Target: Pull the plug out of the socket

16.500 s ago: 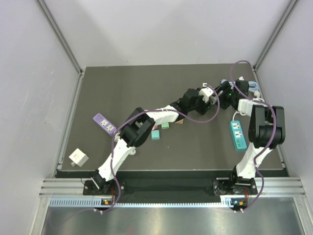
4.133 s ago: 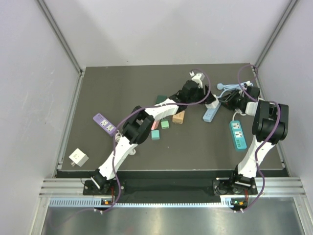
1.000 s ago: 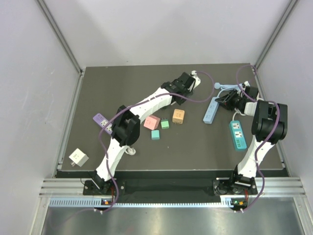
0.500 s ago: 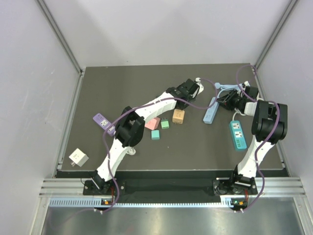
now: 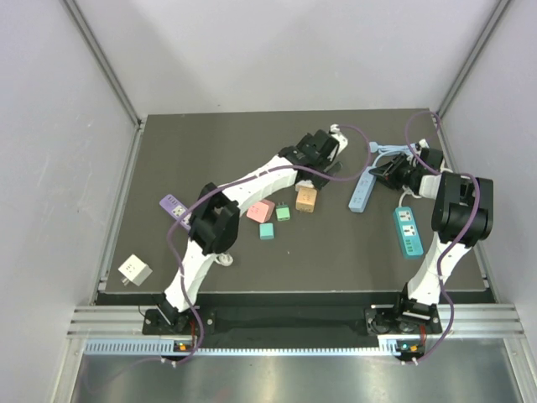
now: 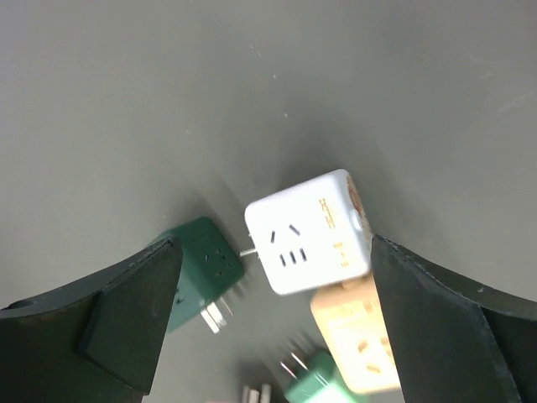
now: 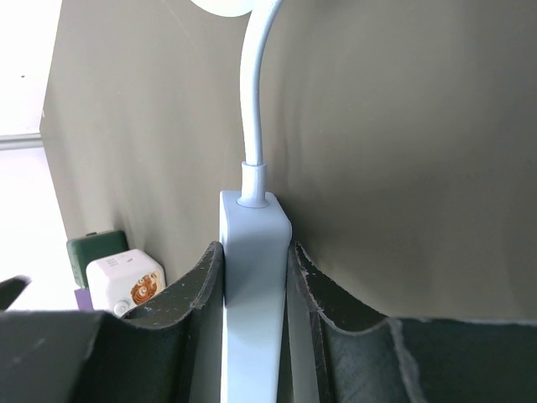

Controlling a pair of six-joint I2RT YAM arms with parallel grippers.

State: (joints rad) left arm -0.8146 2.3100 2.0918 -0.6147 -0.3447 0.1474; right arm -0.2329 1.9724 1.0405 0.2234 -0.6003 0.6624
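The white cube-shaped plug adapter point(image 6: 306, 243) is off the pale blue plastic power strip point(image 5: 361, 191) and well apart from it, over by my left arm. In the left wrist view its socket face points at the camera and a metal pin point(image 6: 248, 250) sticks out of its side. It shows just beside a dark green plug block point(image 6: 197, 273) and behind an orange cube socket point(image 6: 352, 348). That view is blurred, and I cannot tell whether the adapter lies on the table point(image 5: 168, 159) or is clear of it.

My left tool point(image 6: 273, 242) is spread wide. The adapter sits in the gap, close to one finger point(image 6: 419, 294) and apart from the other point(image 6: 126, 302), so nothing is gripped there.

The pale blue plastic power strip lies flat toward the far right of the table. My right tool point(image 7: 254, 252) is clamped on its cord end, one finger against each long side, and the white cord point(image 7: 254, 101) runs out of the end cap away from the camera.

Further out, an orange cube point(image 5: 306, 199), a pink cube point(image 5: 260, 210) and two small green blocks point(image 5: 284, 213) sit together near the middle of the table. A teal power strip point(image 5: 409, 231) lies near the right edge, just beside the right arm. A purple power strip point(image 5: 179, 210) lies toward the left, and a white cube point(image 5: 134, 269) stands alone near the front left corner.
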